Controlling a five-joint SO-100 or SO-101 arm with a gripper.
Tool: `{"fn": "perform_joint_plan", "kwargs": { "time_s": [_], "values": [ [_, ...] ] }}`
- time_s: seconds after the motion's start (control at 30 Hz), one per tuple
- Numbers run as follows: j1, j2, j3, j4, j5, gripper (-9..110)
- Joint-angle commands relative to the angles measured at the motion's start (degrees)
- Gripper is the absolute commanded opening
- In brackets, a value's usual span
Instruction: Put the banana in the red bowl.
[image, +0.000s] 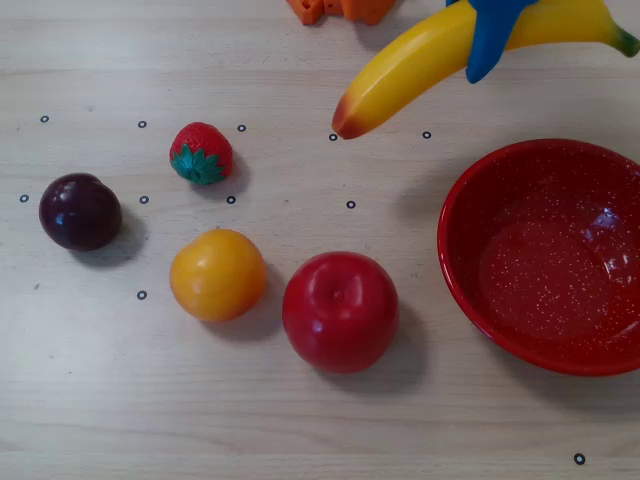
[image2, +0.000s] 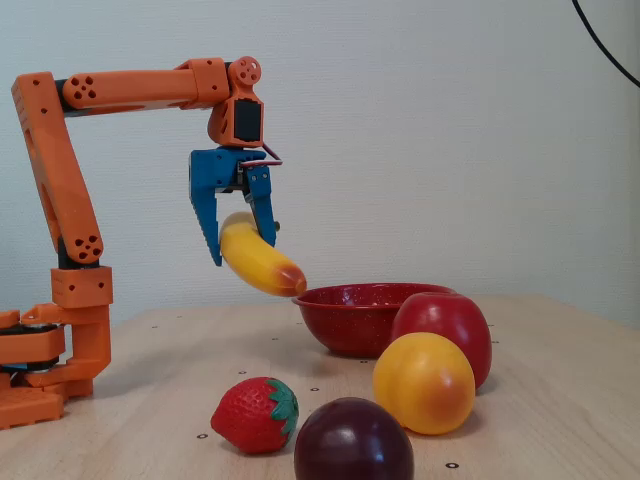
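The yellow banana (image: 440, 60) is held in the air by my blue gripper (image: 487, 55), which is shut on its middle. Its orange-red tip points down toward the table and its green stem is at the top right of the overhead view. In the fixed view the banana (image2: 258, 262) hangs tilted in the gripper (image2: 243, 250), well above the table and just left of the red bowl (image2: 350, 320). The red speckled bowl (image: 470, 290) stands empty at the right of the overhead view, below the banana.
A red apple (image: 340, 310), an orange fruit (image: 217, 273), a dark plum (image: 80, 211) and a strawberry (image: 201, 153) lie on the wooden table left of the bowl. The orange arm base (image2: 50, 350) stands at the left of the fixed view.
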Motion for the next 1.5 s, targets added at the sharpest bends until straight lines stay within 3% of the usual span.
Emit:
{"fn": "perform_joint_plan", "kwargs": {
  "time_s": [0.0,0.43,1.2,1.27,1.47],
  "values": [
    [0.6,5.5,-7.6,-3.3,3.6,0],
    [-0.8,6.4,-5.8,-23.1,15.2,0],
    [-3.8,-1.5,21.4,-76.6,35.8,0],
    [-3.6,-2.8,22.4,-78.0,39.4,9],
    [-4.8,-6.2,20.0,-71.3,36.7,29]
  ]
}}
